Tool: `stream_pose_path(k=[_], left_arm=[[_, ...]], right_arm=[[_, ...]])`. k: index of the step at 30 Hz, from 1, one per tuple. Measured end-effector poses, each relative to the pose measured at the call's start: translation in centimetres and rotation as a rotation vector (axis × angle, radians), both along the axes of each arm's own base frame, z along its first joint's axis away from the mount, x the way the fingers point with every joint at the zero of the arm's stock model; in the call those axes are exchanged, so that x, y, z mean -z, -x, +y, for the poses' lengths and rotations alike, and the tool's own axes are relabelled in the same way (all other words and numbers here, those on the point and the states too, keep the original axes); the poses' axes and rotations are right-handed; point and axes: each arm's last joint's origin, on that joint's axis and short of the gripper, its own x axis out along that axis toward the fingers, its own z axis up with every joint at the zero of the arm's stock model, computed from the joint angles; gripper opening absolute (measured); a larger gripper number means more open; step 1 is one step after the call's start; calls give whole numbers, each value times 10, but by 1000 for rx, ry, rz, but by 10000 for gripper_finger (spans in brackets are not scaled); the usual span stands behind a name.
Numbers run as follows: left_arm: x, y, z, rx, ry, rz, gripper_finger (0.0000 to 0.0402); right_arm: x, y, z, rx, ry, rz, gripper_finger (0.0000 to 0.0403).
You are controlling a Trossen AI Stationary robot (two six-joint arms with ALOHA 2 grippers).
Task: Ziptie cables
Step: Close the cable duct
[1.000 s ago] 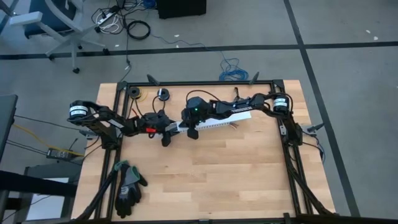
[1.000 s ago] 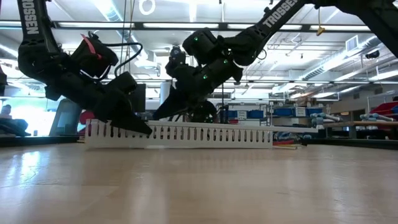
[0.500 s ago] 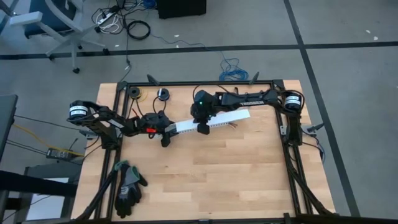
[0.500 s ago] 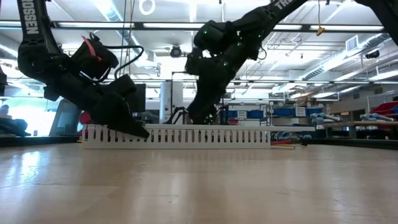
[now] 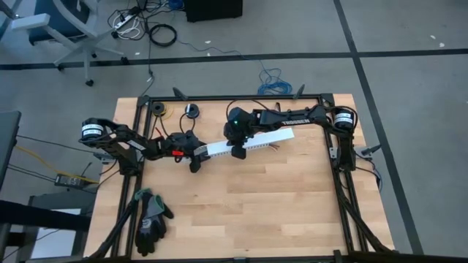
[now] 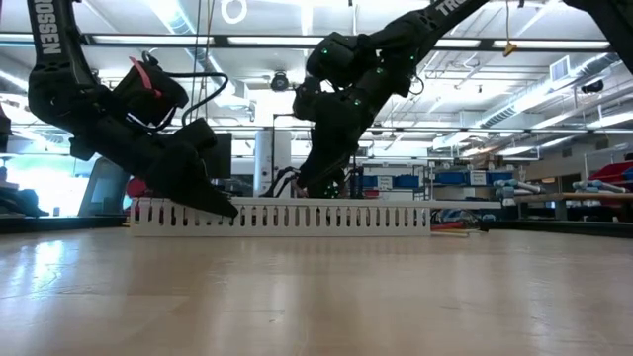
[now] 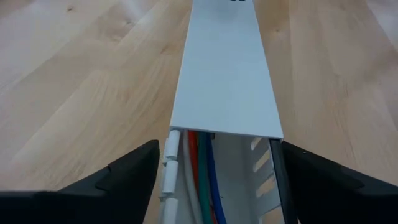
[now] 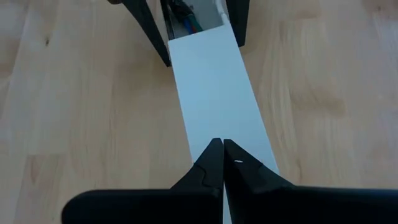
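Observation:
A long white slotted duct (image 5: 256, 140) with a flat white cover (image 7: 224, 68) lies on the wooden table toward the far side. The cables (image 7: 200, 177), red, green and blue, run inside the duct and show under the cover at its left end. My left gripper (image 7: 219, 149) is open at that end, one finger on either side of the duct; I cannot tell whether they touch it. My right gripper (image 8: 219, 144) is shut, its tips at the cover's top face about a third along from the left end (image 6: 321, 190). My right gripper stands with its shut fingertips (image 8: 211, 155) at the cover's flat top (image 8: 214, 106), coming steeply down from the table's far right. The fingers lie along the duct. Whether the tips touch the cover I cannot tell. The duct lies flat on the table.
A pair of dark gloves (image 5: 150, 218) lies at the near left. Small rolls (image 5: 191, 111) sit at the far left edge inside the black frame (image 5: 241, 98). A few loose thin things (image 6: 450, 229) lie by the duct's right end. The near half of the table is bare wood.
My right gripper has gone up and toward the table's right along the duct, away from my left gripper, and has tipped to point more steeply down. It has stayed shut, and it has kept still over the last half second.

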Motion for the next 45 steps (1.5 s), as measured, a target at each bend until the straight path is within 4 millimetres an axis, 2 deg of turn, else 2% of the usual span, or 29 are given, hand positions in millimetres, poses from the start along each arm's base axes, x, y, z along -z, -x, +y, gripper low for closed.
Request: stream_pose_path(k=[9,15,24,30,45], left_arm=[[1,1,-1,24,14,1,330],[3,13,-4,22,18,7,328],[5,41,-10,-19,4,-2,328],[8,44,-11,-16,-5,13,327],[7,43,-9,-43,-47,19,247]], right_arm=[[0,0,0,12,-11,3,0],[0,0,0,22,-20,7,0],[0,1,-1,41,-35,12,0],[0,0,-1,47,-38,4,0],[0,1,-2,59,-47,12,0]])
